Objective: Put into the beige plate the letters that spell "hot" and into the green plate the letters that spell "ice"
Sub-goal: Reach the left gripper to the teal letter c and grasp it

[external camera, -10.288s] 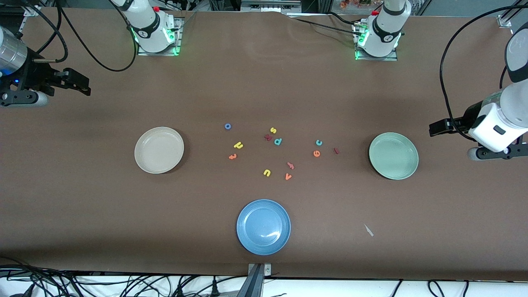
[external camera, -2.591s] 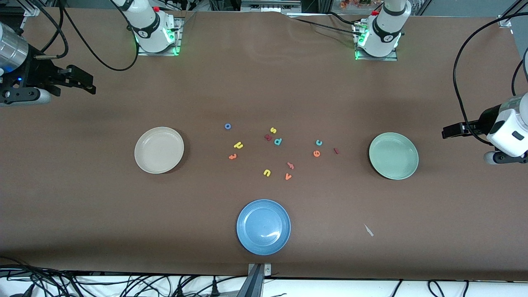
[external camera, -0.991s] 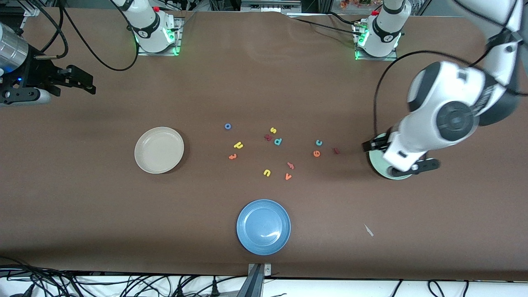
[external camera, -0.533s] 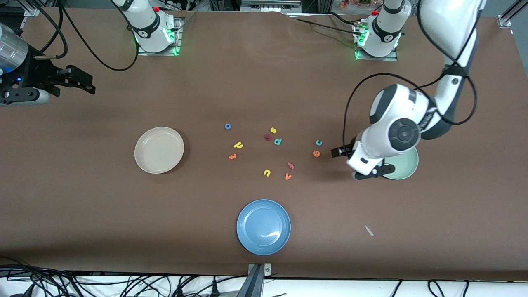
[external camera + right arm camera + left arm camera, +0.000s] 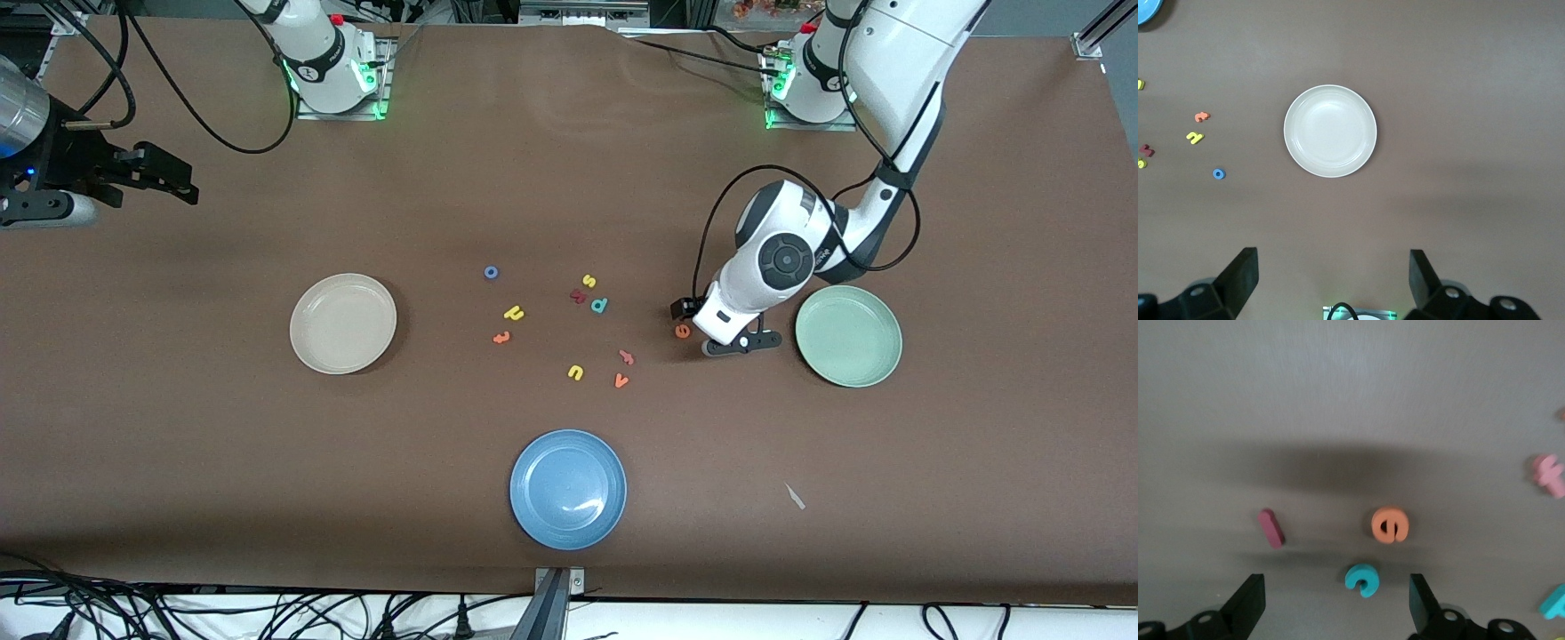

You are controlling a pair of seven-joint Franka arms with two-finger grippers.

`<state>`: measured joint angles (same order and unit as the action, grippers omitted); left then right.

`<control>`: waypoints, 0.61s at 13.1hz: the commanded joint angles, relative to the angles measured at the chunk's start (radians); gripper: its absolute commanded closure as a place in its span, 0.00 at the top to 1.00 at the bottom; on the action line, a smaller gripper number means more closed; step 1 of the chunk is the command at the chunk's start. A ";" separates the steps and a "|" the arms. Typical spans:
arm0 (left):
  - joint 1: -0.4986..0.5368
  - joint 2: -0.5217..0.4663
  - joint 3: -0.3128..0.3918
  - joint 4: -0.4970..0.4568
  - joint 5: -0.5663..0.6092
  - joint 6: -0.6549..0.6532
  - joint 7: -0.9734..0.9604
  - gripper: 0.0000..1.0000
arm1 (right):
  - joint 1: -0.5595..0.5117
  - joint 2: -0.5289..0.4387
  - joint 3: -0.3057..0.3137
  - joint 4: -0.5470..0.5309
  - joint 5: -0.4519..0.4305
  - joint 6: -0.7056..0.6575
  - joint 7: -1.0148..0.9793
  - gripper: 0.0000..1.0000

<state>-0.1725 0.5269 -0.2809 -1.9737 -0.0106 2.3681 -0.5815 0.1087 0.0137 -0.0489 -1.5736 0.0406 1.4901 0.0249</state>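
My left gripper hangs open low over the teal c, which lies on the table between its fingers, untouched. The orange e and the dark red i lie close beside the c. In the front view the arm hides the c and the i. The green plate is empty at the left arm's end. The beige plate is empty too. Near it lie the blue o, yellow h and orange t. My right gripper waits open, high over the right arm's end.
A blue plate sits near the front edge. Mid-table lie a yellow s, a teal p, a dark red letter, a yellow u, an orange v and a pink letter. A white scrap lies apart.
My left arm has swung from over the green plate toward the middle of the table and now stands over the c. The right arm has not moved. No letter has moved.
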 commanded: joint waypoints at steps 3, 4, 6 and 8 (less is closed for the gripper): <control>-0.028 0.025 0.003 -0.010 -0.017 0.019 0.000 0.74 | -0.001 0.008 -0.002 0.017 0.012 -0.011 -0.016 1.00; -0.036 0.036 0.003 -0.007 -0.017 0.020 -0.007 0.70 | -0.001 0.008 -0.002 0.017 0.012 -0.011 -0.016 1.00; -0.039 0.060 0.003 -0.004 -0.009 0.069 -0.021 0.69 | 0.000 0.008 0.000 0.017 0.013 -0.011 -0.014 1.00; -0.041 0.071 0.003 0.002 -0.009 0.079 -0.034 0.58 | 0.002 0.008 0.001 0.017 0.013 -0.005 -0.014 1.00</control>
<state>-0.2038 0.5844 -0.2814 -1.9835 -0.0106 2.4306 -0.5968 0.1094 0.0163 -0.0484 -1.5736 0.0407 1.4903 0.0249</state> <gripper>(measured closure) 0.317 0.000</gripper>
